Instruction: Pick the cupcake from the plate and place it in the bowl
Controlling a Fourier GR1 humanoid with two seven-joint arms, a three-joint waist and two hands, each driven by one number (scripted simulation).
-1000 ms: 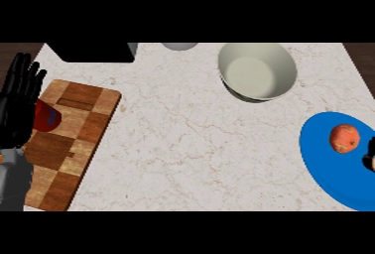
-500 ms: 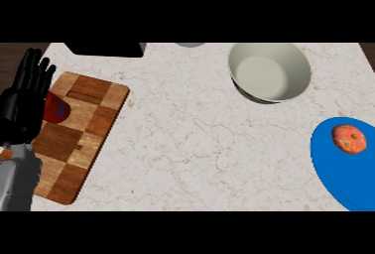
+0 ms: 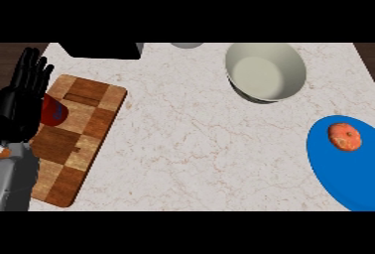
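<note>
Progress on the task is judged to be at its very start: nothing is lifted yet. The cupcake [image 3: 344, 136], orange and round, is seen lying on the blue plate [image 3: 343, 181], which is set at the counter's [image 3: 198, 144] right edge and is partly cut off by the view. The pale bowl [image 3: 256, 74] is placed near the counter's far edge, toward the far right corner, apart from the plate, and nothing is seen inside it.

The left hand [image 3: 26, 101] is shown at the counter's left edge, fingers straight and up, at rest, with nothing held. It is seen over the left edge of a wooden cutting board [image 3: 84, 126], on which a red object [image 3: 55, 111] is partly hidden behind the fingers. The right hand is not shown in the view, so nothing can be told of it.

A black object [image 3: 102, 49] and a small grey item [image 3: 187, 44] are seen at the counter's far edge.

All of the work is judged to be left: the cupcake is to be reached, grasped, carried toward the far edge and set down in the bowl.
</note>
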